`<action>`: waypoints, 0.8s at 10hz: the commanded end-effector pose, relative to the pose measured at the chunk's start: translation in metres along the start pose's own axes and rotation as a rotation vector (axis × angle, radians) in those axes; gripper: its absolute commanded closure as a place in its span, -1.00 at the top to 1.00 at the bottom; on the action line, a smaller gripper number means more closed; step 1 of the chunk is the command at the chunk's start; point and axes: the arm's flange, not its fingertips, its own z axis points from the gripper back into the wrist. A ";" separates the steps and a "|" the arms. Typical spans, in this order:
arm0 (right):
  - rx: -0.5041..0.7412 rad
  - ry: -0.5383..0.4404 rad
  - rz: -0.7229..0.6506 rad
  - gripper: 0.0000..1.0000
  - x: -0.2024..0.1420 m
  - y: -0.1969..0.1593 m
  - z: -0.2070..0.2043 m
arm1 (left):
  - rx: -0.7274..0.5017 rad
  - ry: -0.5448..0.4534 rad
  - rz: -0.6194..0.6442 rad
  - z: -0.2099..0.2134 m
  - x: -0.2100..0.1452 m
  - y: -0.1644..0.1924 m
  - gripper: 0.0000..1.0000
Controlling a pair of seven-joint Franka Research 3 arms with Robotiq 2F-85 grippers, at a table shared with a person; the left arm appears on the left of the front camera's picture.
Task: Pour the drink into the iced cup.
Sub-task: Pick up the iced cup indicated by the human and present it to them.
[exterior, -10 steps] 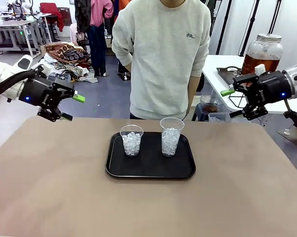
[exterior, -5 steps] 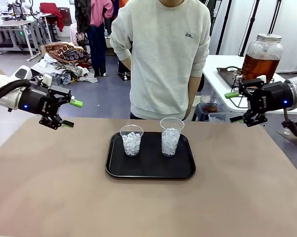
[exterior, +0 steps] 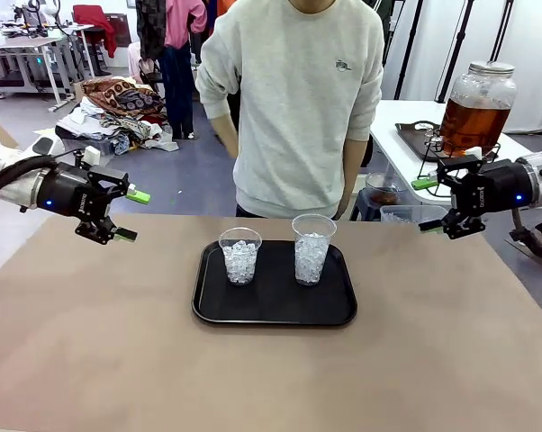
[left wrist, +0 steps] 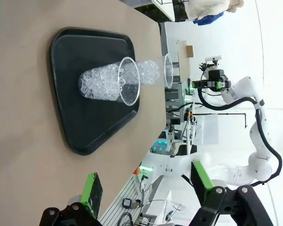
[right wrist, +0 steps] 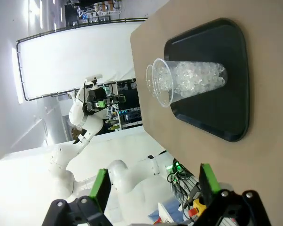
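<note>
Two clear iced cups stand on a black tray (exterior: 275,310) mid-table: a short cup (exterior: 240,256) on the left and a taller cup (exterior: 312,247) on the right. Amber-brown drink fills a large glass jar (exterior: 474,108) on a white side table at the back right. My left gripper (exterior: 132,215) hovers open over the table's left edge, and my right gripper (exterior: 427,205) hovers open near the far right edge. Both point inward and hold nothing. The left wrist view shows the short cup (left wrist: 104,84) in front of the taller cup (left wrist: 153,70). The right wrist view has the taller cup (right wrist: 198,77) in front.
A person in a light sweatshirt (exterior: 298,99) stands at the far edge behind the tray, one arm hanging down and the other bent behind the body. Bare brown tabletop (exterior: 271,378) lies all around the tray. A second white table (exterior: 406,135) with the jar is behind the right arm.
Both grippers have sunk lower, towards the table, still open. The tray and cups have not moved.
</note>
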 end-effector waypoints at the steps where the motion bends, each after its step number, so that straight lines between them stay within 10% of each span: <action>1: 0.006 -0.003 0.056 1.00 0.003 0.007 0.002 | 0.000 -0.002 -0.001 0.000 -0.001 -0.001 1.00; 8: 0.000 0.000 0.000 1.00 0.000 0.000 0.000 | 0.000 -0.002 -0.001 0.000 -0.001 -0.001 1.00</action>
